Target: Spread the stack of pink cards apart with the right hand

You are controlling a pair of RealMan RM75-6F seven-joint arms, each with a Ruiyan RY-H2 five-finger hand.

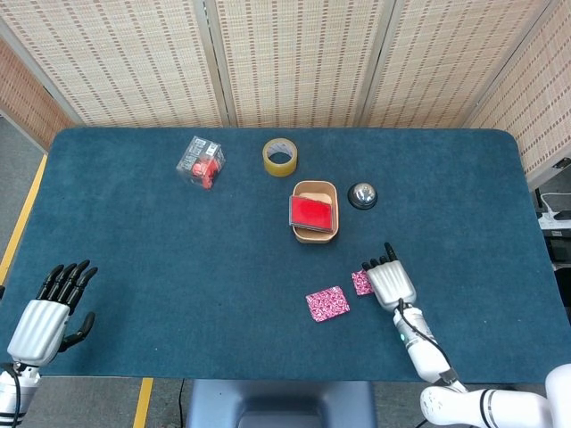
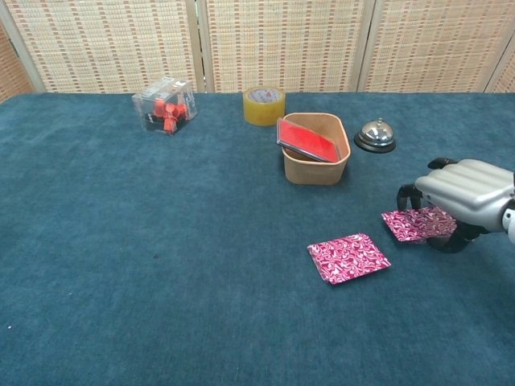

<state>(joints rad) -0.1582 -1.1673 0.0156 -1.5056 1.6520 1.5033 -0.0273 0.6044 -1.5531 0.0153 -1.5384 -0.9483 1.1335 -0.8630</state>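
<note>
One pink patterned card point(image 1: 327, 303) point(image 2: 348, 257) lies flat and alone on the blue table. A second pink card point(image 1: 360, 282) point(image 2: 414, 223) lies just to its right, partly hidden under my right hand point(image 1: 391, 281) point(image 2: 467, 193). That hand is palm down with its fingers stretched across the card and their tips down at its far left part. I cannot tell whether more cards lie beneath it. My left hand point(image 1: 49, 312) hovers at the near left corner, fingers apart, holding nothing; the chest view does not show it.
Behind the cards stands a tan box point(image 1: 314, 234) point(image 2: 315, 170) with a red object in it. A silver bell point(image 1: 361, 195) point(image 2: 375, 135) is to its right. A tape roll point(image 1: 279, 157) and a clear box of red pieces point(image 1: 200, 161) sit further back.
</note>
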